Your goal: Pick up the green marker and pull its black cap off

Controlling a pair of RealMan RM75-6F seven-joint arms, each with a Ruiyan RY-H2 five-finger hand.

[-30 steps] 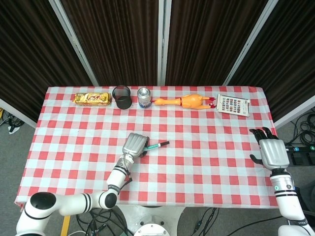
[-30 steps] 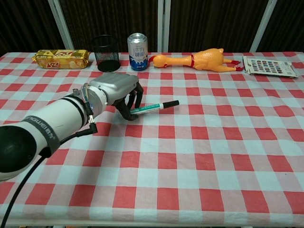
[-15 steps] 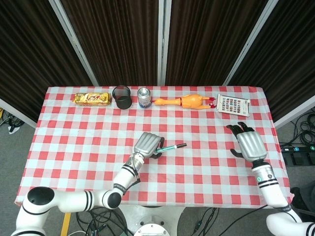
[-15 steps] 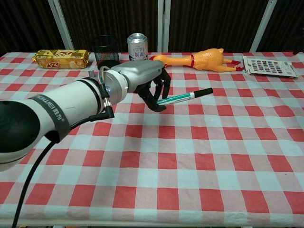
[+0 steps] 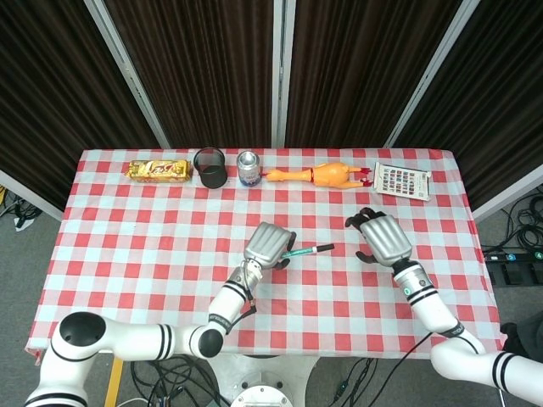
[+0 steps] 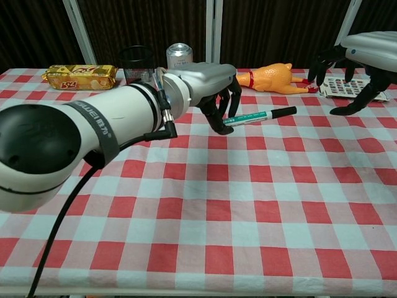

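The left hand [image 6: 208, 87] holds the green marker [image 6: 251, 118] above the bench [image 6: 248, 205] in clenched fingers [image 6: 218, 120], its black cap [image 6: 286, 112] jutting beyond them toward the right hand's [image 6: 366, 53] spread, empty fingers [image 6: 347, 110].

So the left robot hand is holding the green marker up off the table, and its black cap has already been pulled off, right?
Not quite. The left robot hand does hold the green marker up, but its black cap is still on the tip. The chest view shows it, with the right robot hand open and apart from it.
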